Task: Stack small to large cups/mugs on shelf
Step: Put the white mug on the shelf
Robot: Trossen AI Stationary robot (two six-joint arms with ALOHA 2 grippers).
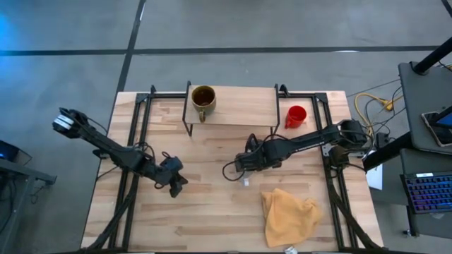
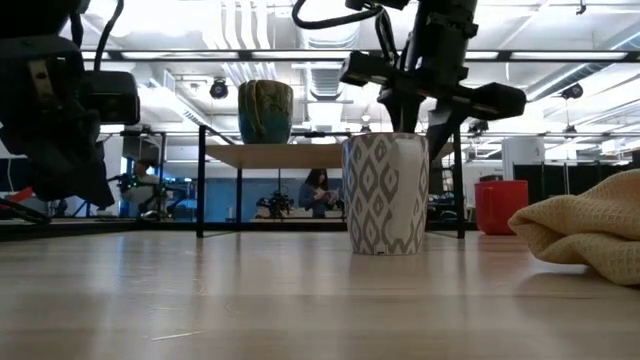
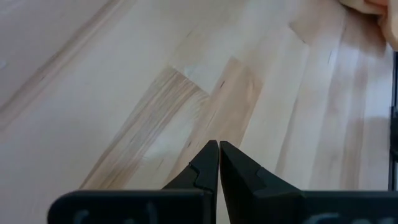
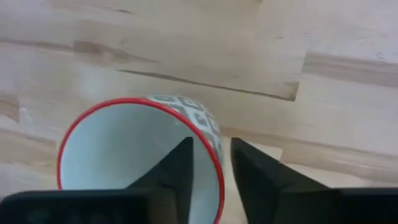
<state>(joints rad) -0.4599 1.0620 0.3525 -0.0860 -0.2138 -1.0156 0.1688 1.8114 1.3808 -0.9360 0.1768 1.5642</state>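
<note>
A white mug with a grey pattern and a red rim (image 2: 385,195) (image 4: 134,155) stands upright on the table in front of the shelf. My right gripper (image 4: 212,146) (image 1: 241,164) is open and points down over it, one finger inside the rim and one outside, apart from the wall. The dark brown mug (image 1: 203,99) (image 2: 265,110) stands on the left end of the shelf (image 1: 240,106). The red mug (image 1: 295,116) (image 2: 500,205) stands on the table right of the shelf. My left gripper (image 3: 219,144) (image 1: 176,187) is shut above bare table, left of centre.
A yellow-orange cloth (image 1: 289,215) (image 2: 585,230) lies crumpled on the table's near right. The shelf's middle and right parts are bare. Black frame rails (image 1: 138,141) run along both sides of the table. A person (image 2: 320,190) sits in the room far behind.
</note>
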